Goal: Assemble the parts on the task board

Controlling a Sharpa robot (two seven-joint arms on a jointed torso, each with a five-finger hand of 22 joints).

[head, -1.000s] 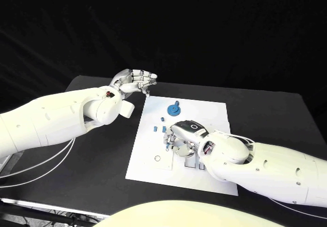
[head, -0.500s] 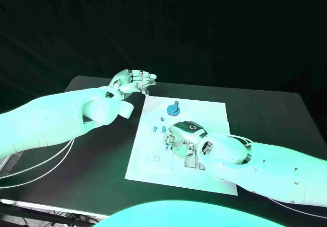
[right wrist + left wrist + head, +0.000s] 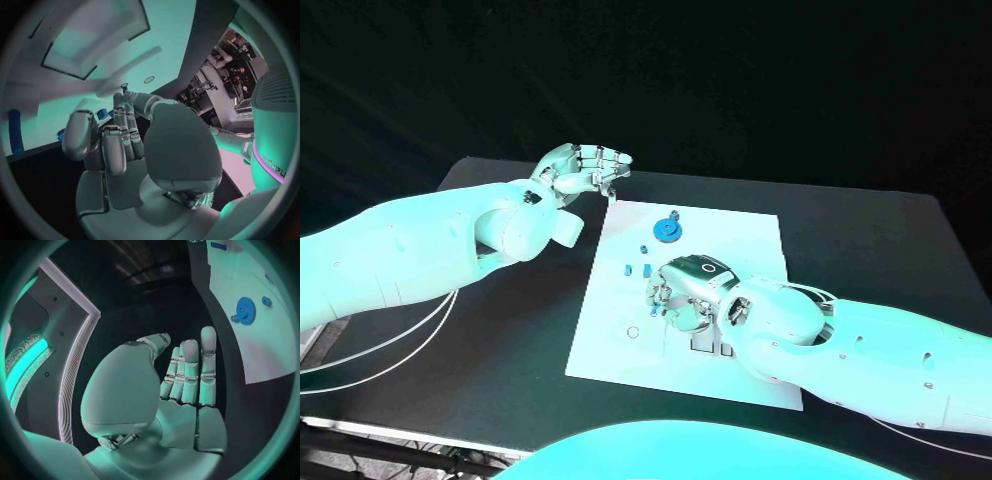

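Little has moved: right hand (image 3: 684, 297) hovers over the board (image 3: 740, 240) to work the parts (image 3: 636, 270), grasp unclear; left hand (image 3: 584, 170) waits clear, empty, fingers apart.

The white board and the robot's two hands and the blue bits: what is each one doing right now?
Task board: lying flat on the black table.
Blue gear: lying on the board's far end, untouched.
Small blue pieces: lying loose on the board, beside the right hand.
Left hand: off the board at its far corner, fingers straight, holding nothing.
Right hand: low over the board's middle, fingers curled; a grip cannot be seen.
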